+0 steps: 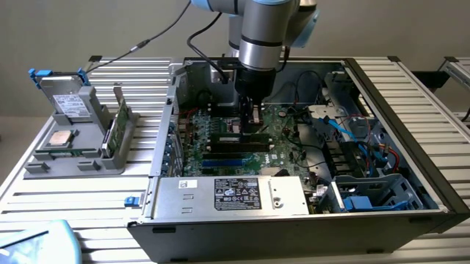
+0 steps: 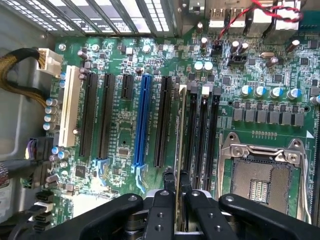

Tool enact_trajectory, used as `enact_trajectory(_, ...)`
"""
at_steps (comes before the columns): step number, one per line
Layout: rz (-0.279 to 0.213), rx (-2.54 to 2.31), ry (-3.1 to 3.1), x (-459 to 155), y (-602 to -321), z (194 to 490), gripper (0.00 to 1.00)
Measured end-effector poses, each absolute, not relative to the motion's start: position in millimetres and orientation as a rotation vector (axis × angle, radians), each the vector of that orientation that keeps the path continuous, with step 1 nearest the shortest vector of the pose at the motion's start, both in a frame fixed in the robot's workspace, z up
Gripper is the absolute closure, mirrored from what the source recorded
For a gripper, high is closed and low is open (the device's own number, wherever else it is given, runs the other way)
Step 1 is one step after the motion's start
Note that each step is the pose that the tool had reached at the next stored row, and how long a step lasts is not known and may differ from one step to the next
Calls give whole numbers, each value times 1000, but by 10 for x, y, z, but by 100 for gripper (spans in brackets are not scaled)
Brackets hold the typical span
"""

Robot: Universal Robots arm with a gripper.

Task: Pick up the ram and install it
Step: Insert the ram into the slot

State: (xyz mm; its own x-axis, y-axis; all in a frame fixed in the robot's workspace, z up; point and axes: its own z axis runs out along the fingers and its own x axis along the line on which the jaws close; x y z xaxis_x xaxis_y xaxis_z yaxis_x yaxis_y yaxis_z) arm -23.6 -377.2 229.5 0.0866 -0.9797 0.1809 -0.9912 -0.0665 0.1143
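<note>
My gripper [image 1: 251,122] hangs straight down inside the open computer case [image 1: 411,115], over the motherboard [image 1: 220,159]. Its two black fingers [image 2: 169,181] stand close together, shut on the ram [image 2: 179,135]. I see the ram edge-on as a thin pale strip. It runs in line with the black memory slots [image 2: 202,135], directly over the one nearest the expansion slots. In the exterior view the ram [image 1: 248,133] sits low at the slots [image 1: 239,146] under the fingers. I cannot tell whether it is seated in the slot or just above it.
An empty CPU socket [image 2: 260,175] lies beside the memory slots, and a blue expansion slot [image 2: 142,120] on the other side. The power supply [image 1: 231,195] fills the case front. Cables [image 1: 367,148] crowd the exterior view's right. A grey holder [image 1: 74,143] outside holds a drive, a chip and a green card.
</note>
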Motion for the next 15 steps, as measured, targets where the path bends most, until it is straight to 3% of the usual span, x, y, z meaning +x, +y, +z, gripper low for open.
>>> enact_trajectory(5,93,2156,-1997,-264,-3769,2321,86)
enact_trajectory(15,170,2181,-2034,-347,-3752,2295,86)
